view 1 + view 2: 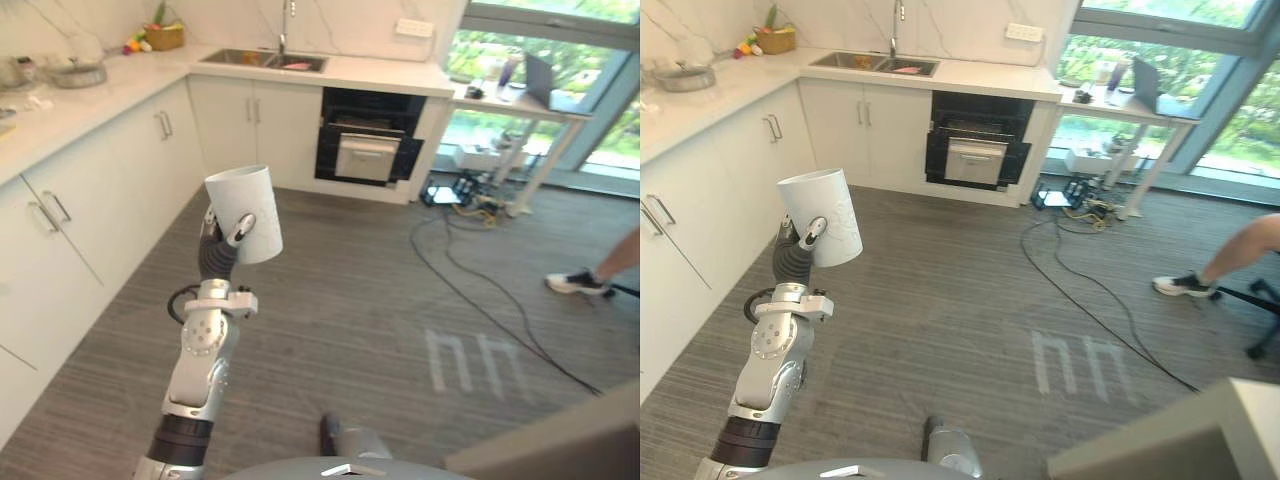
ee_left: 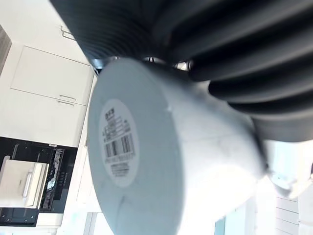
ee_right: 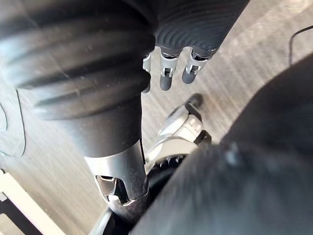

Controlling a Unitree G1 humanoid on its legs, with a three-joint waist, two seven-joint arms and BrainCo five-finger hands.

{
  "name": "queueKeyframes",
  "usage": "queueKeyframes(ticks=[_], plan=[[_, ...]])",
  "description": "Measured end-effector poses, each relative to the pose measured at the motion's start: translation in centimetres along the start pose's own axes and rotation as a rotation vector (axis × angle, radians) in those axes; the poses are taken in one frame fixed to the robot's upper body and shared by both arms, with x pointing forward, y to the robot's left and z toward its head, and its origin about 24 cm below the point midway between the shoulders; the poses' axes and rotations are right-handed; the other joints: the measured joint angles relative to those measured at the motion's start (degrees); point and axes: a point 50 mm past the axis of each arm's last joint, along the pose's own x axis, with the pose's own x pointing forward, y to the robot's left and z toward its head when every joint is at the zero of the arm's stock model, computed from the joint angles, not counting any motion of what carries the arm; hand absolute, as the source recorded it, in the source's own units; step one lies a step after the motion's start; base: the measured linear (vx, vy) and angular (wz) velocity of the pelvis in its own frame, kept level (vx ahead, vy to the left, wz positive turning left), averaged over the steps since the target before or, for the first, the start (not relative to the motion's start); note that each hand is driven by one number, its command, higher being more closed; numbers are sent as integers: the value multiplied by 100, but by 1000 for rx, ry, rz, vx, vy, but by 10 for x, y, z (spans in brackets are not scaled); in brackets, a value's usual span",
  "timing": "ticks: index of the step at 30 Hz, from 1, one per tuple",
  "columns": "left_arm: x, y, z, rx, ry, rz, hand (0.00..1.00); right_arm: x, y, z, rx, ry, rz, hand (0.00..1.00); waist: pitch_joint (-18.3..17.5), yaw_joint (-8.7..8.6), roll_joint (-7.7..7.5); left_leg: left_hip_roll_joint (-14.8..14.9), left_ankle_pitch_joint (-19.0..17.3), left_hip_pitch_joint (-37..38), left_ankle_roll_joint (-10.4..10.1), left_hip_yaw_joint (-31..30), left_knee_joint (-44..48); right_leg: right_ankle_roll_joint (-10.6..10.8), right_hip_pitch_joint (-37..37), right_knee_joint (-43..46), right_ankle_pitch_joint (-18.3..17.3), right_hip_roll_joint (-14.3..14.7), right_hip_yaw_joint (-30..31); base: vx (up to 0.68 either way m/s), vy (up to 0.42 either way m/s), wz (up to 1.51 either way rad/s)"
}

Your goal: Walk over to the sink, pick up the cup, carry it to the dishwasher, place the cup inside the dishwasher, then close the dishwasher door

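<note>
cup base: barcode sticker | print too small to read

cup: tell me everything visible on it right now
The cup is white and matte, with a faint raised pattern on its side, near-cylindrical, with no handle visible; whether it is ceramic or plastic cannot be told. Its flat base carries a round white sticker with a barcode. It is held roughly upright, slightly tilted, in the air above the grey floor. The left hand is closed round it from below, thumb across the near side. Nothing else touches it.
</note>
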Motion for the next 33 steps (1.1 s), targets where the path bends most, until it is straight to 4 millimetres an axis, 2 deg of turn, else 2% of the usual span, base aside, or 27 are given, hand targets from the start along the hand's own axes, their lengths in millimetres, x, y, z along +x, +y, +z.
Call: queueKeyframes(ticks=[1, 2, 3, 4, 5, 6, 7, 8, 9, 10, 11, 12, 15, 16, 17, 18, 19, 20, 21, 22, 23, 24, 25, 27, 29, 31, 33], plan=[[-2, -8, -2, -36, 7, -10, 100, -2, -10, 7, -29, -15, -29, 0, 36, 73, 224, -27, 201, -397, -119, -179, 1789, -108, 120, 174, -295, 104, -65, 514, -154, 37], [-5, -10, -3, -57, 14, -4, 100, -4, -10, 12, -34, -47, -21, 0, 85, 82, 373, 9, 799, -652, -227, -149, 2864, -142, 381, 223, -548, 192, -214, 537, -148, 36], [-6, -9, -2, -60, 8, 3, 100, -4, -10, 13, -37, -56, -22, 0, 87, 51, 370, 98, 1167, -800, -330, -148, 3194, -157, 505, 229, -668, 205, -273, 546, -168, 34], [-9, -8, 0, -61, 2, 10, 100, -5, -12, 13, -51, -59, -42, 0, 105, 76, 362, 256, 2239, -1144, -501, -150, 3906, -209, 801, 110, -823, 272, -261, 604, -136, 13], [-11, -5, 2, -58, -7, 18, 100, -6, -13, 12, -75, -64, -52, 0, 150, 151, 426, 530, 2507, -1590, -412, -32, 4780, -289, 1174, -130, -903, 407, -228, 584, -112, -3], [-12, -3, 4, -59, -13, 25, 100, -6, -13, 13, -94, -60, -59, 0, 163, 179, 427, 613, 2326, -1826, -326, 60, 5116, -338, 1332, -228, -942, 456, -188, 566, -70, -11], [-14, 4, 5, -51, -15, 48, 100, -6, -14, 12, -128, -48, -69, 0, 173, 195, 407, 708, 1856, -2245, -75, 221, 5409, -392, 1681, -499, -983, 505, -135, 375, -48, -14], [-16, 7, 5, -47, -14, 62, 100, -6, -14, 11, -148, -38, -72, 0, 176, 213, 384, 709, 1557, -2467, 46, 317, 5340, -398, 1873, -671, -997, 508, -111, 457, -55, -31], [-19, 15, 8, -41, -24, 94, 100, -6, -15, 11, -201, -22, -71, 0, 171, 297, 350, 694, 1143, -2806, 73, 605, 4837, -406, 2150, -946, -1018, 487, -23, 461, -22, -56], [-22, 18, 10, -36, -35, 110, 100, -6, -16, 12, -258, -7, -72, 0, 178, 382, 308, 551, 864, -3029, 44, 837, 3774, -369, 2332, -1139, -1040, 436, 90, 473, 8, -64], [-24, 21, 9, -31, -33, 119, 100, -6, -16, 12, -282, 1, -68, 0, 173, 405, 257, 406, 840, -3082, 34, 868, 3020, -281, 2404, -1203, -1044, 369, 137, 630, 92, -62], [-29, 24, 8, -20, -19, 128, 100, -6, -13, 12, -329, 12, -63, 0, 175, 437, 148, 23, 1138, -3142, -47, 821, 1163, -152, 2620, -1318, -1128, 216, 219, 554, 130, -41], [-40, 32, 1, 12, 28, 141, 100, -11, -14, 11, -375, -5, -78, 0, 184, 487, 145, -56, 1982, -3489, -116, 1010, 222, -6, 3010, -1348, -1277, 73, 337, 632, 250, -49], [-41, 34, 0, 23, 29, 139, 100, -15, -17, 11, -381, -22, -86, 0, 162, 537, 171, -68, 2470, -3387, -8, 1146, 219, 78, 3177, -1250, -1325, -16, 411, 611, 303, -38], [-42, 37, -4, 34, 33, 139, 100, -16, -16, 8, -378, -28, -81, 0, 121, 541, 58, -159, 2625, -3240, 500, 1239, 317, 142, 3308, -1122, -1361, -143, 497, 478, 240, -18], [-41, 39, -6, 44, 41, 133, 100, -16, -14, 5, -383, -23, -70, 0, 64, 510, -61, -248, 2439, -3229, 504, 1266, 556, 198, 3298, -973, -1320, -319, 529, 623, 318, -6], [-39, 42, -5, 54, 35, 131, 100, -16, -15, 8, -393, -25, -70, 0, 51, 535, -42, -182, 1995, -3305, 622, 1284, 1187, 360, 3253, -686, -1056, -418, 613, 635, 330, -13], [-40, 50, -3, 69, 29, 152, 100, -17, -17, 7, -393, -23, -73, 0, 59, 566, -22, 12, 1577, -3331, 696, 1285, 1902, 313, 3350, -468, -658, -423, 635, 638, 330, -27], [-39, 53, -2, 77, 25, 160, 100, -17, -17, 7, -393, -23, -73, 0, 91, 593, -7, 71, 1398, -3498, 664, 1355, 2405, 336, 3401, -342, -428, -397, 625, 501, 333, -41], [-36, 56, -3, 86, 26, 163, 100, -20, -20, 6, -402, -16, -67, 0, -44, 622, 23, -104, 1295, -3310, 165, 1064, 1846, 569, 3233, 242, -140, -482, 542, 346, 360, -36], [-35, 56, -4, 96, 22, 150, 100, -21, -21, 4, -390, -19, -64, 0, -53, 612, -60, -355, 1196, -3122, 558, 1054, 1616, 831, 3027, 952, 114, -713, 493, 314, 351, -6], [-33, 58, -6, 119, 32, 136, 100, -20, -11, 2, -381, -37, -40, 0, -86, 473, -339, -796, 1166, -2718, 596, 1069, 1263, 908, 2750, 1657, 722, -1121, 432, 394, 296, 36], [-33, 55, -12, 127, 60, 125, 100, -19, -7, 1, -375, -49, -46, 0, -140, 367, -428, -1218, 1186, -2276, 606, 962, 741, 907, 2317, 2587, 1279, -1520, 404, 457, 224, 55], [-37, 49, -16, 134, 73, 129, 100, -20, -5, 17, -379, -116, -40, 0, -131, 212, -190, -1288, 1118, -1866, 813, 919, 420, 478, 1346, 3926, 379, -1542, 239, 444, 232, 37], [-38, 44, -18, 156, 76, 120, 100, -21, 7, 31, -400, -185, -2, 0, -67, -63, -9, -1298, 1009, -1338, 924, 784, 33, 400, 320, 3898, -490, -1094, 150, 448, 202, 26], [-37, 38, -19, 160, 75, 97, 100, -25, 15, 31, -402, -214, 24, 0, -29, -149, -32, -1306, 878, -1029, 880, 686, -108, 364, -164, 3253, -751, -793, 86, 343, 58, 24], [-37, 25, -20, 144, 73, 57, 100, -33, 18, 32, -382, -247, 8, 0, 14, -140, 34, -1263, 610, -621, 826, 589, -85, 248, -516, 1361, -670, -573, -298, 492, 11, 30]])
